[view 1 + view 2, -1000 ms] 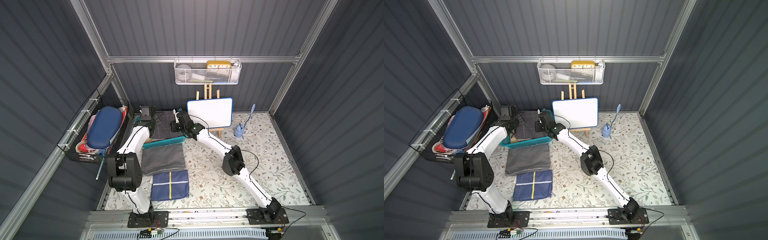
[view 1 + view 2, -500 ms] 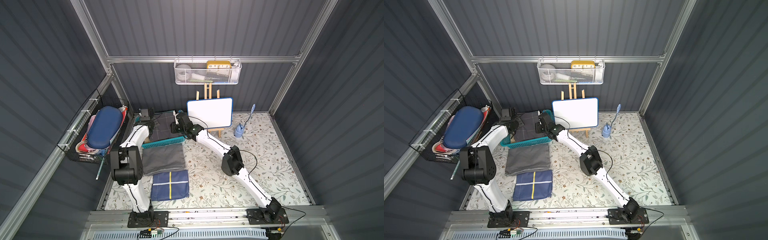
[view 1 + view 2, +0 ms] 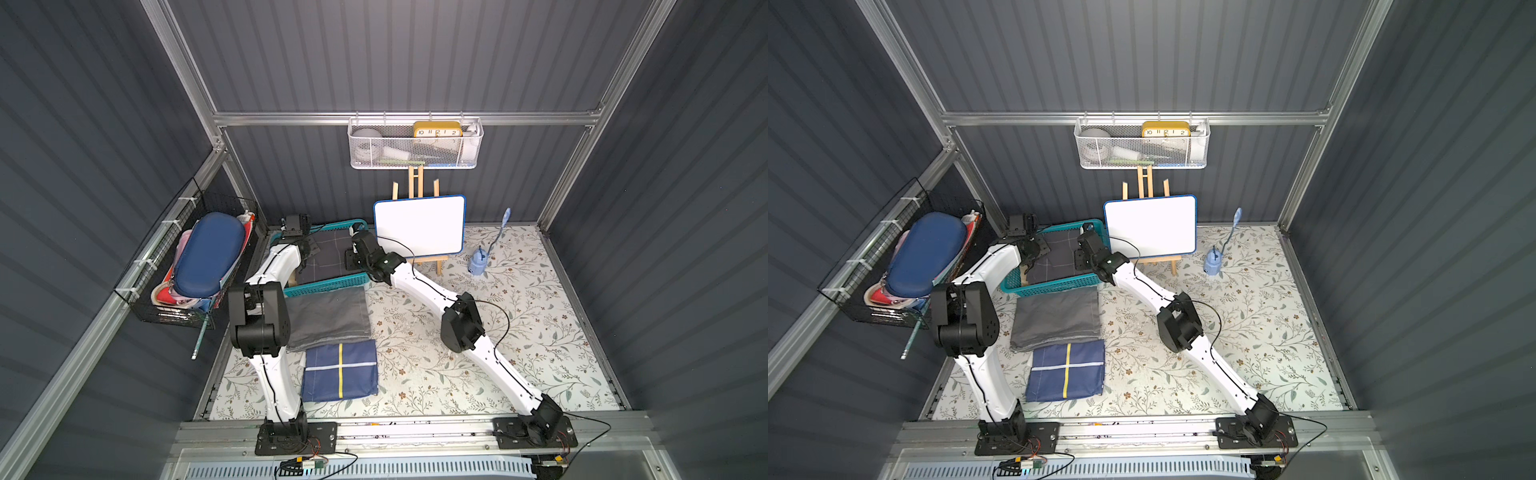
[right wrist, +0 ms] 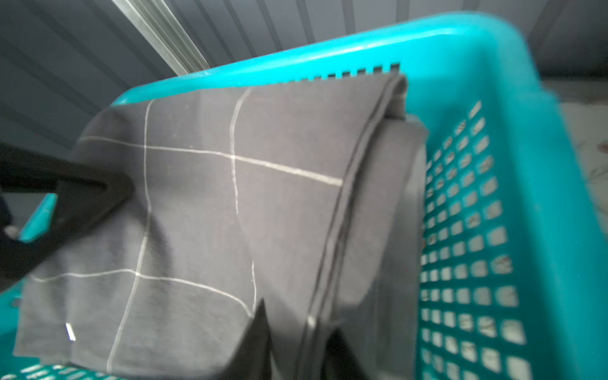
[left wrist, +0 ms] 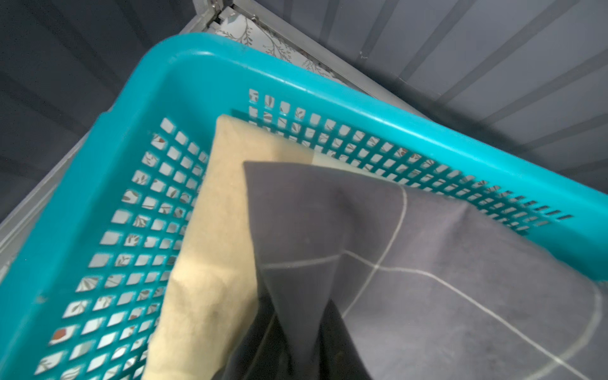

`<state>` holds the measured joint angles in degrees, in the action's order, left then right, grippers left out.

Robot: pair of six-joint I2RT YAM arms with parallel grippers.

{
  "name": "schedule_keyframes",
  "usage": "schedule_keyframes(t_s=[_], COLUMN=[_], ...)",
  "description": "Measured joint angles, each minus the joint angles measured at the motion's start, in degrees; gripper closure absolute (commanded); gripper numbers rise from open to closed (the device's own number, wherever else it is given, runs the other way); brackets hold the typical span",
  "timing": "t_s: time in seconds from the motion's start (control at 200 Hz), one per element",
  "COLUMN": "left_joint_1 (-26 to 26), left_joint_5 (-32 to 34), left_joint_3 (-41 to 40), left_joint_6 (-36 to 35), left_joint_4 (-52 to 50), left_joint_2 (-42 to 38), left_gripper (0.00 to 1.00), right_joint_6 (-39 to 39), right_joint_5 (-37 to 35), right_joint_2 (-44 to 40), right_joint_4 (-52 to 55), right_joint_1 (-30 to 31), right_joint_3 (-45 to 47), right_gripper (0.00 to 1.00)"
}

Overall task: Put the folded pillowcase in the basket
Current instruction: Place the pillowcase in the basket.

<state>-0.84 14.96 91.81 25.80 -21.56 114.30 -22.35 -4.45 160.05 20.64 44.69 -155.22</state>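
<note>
The arms now reach deeper and the pillowcase (image 3: 328, 257) rests in the basket (image 3: 328, 286); the left gripper (image 3: 308, 250) still pinches a corner, the right gripper (image 3: 351, 255) I cannot tell, so only releasing remains.

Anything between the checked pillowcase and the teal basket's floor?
Yes: a beige cloth lies in the basket beneath the pillowcase, sticking out past its corner in the left wrist view. How far under it reaches is hidden. Light grey cloth also shows beneath the pillowcase's right end.
</note>
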Motion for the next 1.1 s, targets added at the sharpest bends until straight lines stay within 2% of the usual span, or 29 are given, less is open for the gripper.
schedule_keyframes(t_s=[0.065,0.205,0.235,0.28,0.335,0.6,0.72,0.845,1.101], left_joint_1=[0.00,-0.02,-0.02,-0.02,-0.02,-0.26,-0.68,-0.85,-0.59], left_joint_5=[0.76,2.69,2.95,3.37,3.87,4.33,1.27,-2.43,-9.44], left_joint_3=[0.00,-1.38,-1.68,-1.88,-1.88,-1.33,-6.54,-7.50,-7.21], left_joint_6=[0.44,1.66,1.79,1.97,2.38,0.09,-0.85,-0.81,-0.85], left_joint_4=[-0.76,-0.98,-1.03,-1.07,-1.07,-1.29,2.64,5.79,7.39], left_joint_2=[0.00,-1.03,-1.38,-1.77,-1.97,-3.98,-9.68,-11.63,-3.87], left_gripper=[0.85,0.78,0.75,0.63,0.53,0.39,0.38,0.36,0.34], right_joint_6=[0.26,0.61,0.61,0.79,0.83,1.66,2.58,2.71,2.27], right_joint_5=[-0.55,-0.94,-1.03,-1.25,-1.62,-1.79,-0.35,3.30,6.86], right_joint_2=[0.00,-0.04,-0.04,-0.11,-0.28,-7.50,-10.10,-10.16,-4.11], right_joint_4=[-0.07,-0.28,-0.26,-0.24,-0.17,-0.33,-1.99,-3.54,-3.06], right_joint_1=[0.00,-0.02,0.00,0.04,0.04,0.33,0.81,1.51,2.01], right_joint_3=[-0.13,-0.15,-0.15,-0.15,-0.13,5.14,5.14,4.17,2.45], right_gripper=[0.60,0.54,0.54,0.53,0.53,0.52,0.50,0.50,0.49])
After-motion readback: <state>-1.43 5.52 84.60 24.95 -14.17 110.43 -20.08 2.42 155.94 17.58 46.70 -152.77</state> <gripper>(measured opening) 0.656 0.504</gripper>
